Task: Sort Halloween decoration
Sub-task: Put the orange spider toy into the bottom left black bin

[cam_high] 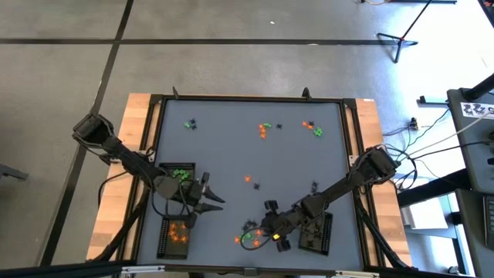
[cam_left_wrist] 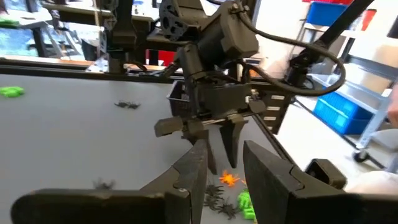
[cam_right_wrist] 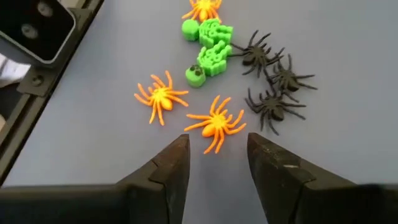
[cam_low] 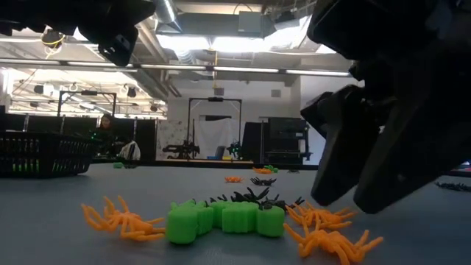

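Overhead, table-level, two wrist cameras

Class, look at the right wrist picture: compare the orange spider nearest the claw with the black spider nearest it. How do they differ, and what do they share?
The orange spider is bright orange; the black spider is black. The orange spider lies straight ahead of the gap in the right claw, while the black spider sits off to one side. The orange spider lies alone; the black spider is bunched against two other black ones. Both are small, many-legged toys lying flat on the grey table.

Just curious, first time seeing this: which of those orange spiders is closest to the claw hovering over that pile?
The orange spider lying just ahead of the open right gripper, in line with its gap. The other orange spider sits off to the side; a third lies beyond the green pieces.
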Robot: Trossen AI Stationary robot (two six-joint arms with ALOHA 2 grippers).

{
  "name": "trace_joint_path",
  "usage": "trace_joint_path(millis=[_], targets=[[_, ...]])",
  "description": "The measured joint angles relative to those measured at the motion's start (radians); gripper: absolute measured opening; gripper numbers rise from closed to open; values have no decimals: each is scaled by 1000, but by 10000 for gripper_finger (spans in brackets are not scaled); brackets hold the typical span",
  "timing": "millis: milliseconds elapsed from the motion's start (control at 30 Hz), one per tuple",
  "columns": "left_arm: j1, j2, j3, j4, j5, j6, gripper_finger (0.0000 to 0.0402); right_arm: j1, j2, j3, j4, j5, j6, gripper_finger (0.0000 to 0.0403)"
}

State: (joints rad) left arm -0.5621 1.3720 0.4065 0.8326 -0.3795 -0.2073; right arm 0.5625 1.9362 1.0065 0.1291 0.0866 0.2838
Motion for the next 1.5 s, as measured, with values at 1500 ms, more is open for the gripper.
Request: trace_joint_path(millis=[1500], targets=[[143,12,0,-30,-172,-306,102,-102,-149,63,-172,663,-218,1]])
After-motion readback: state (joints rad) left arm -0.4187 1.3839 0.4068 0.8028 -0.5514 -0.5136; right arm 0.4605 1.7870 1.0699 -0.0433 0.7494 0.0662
